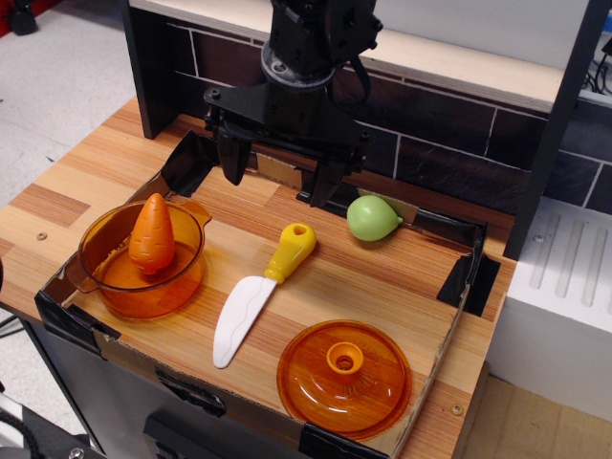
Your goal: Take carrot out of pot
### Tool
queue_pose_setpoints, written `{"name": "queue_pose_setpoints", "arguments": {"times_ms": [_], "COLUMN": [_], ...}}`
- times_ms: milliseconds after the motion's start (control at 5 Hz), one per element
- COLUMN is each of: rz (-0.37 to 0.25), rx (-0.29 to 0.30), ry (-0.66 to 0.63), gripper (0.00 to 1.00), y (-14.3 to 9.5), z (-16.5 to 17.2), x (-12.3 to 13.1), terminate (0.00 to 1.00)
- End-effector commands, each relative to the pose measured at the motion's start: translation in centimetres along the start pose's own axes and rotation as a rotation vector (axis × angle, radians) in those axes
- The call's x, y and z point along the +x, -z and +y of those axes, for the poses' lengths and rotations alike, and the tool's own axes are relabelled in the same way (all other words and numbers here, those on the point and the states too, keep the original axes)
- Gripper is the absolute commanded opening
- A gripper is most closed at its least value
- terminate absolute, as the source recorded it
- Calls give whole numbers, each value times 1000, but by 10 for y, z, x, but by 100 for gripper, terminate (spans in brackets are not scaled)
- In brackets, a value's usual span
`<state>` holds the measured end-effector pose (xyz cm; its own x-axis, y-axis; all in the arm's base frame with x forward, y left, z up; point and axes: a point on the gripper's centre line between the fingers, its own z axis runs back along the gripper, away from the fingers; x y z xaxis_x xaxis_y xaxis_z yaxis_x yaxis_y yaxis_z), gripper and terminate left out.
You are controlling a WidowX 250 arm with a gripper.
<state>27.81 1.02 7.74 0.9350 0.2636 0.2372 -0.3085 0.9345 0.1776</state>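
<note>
The orange toy carrot (153, 234) stands tip-up inside the translucent orange pot (113, 283) at the left of the wooden tray. My black gripper (277, 182) hangs above the back of the tray, up and to the right of the pot, well apart from the carrot. Its two fingers (232, 164) are spread wide and nothing is between them.
A toy knife (260, 292) with a yellow handle and white blade lies in the tray's middle. A green pear-shaped toy (372, 218) sits at the back right. The flat orange lid (344, 378) with a knob lies at the front right. Dark tiled wall (449, 143) behind.
</note>
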Motion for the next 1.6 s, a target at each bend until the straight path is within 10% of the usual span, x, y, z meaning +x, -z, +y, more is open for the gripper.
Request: {"name": "queue_pose_setpoints", "arguments": {"times_ms": [0,600,1400], "rz": [0,-94,0], "rx": [0,-131,-69], "ry": [0,58,130], "gripper": [100,100,100], "y": [0,-40,34], "z": [0,88,97], "x": [0,-5,-35], "terminate": [0,0,0]}}
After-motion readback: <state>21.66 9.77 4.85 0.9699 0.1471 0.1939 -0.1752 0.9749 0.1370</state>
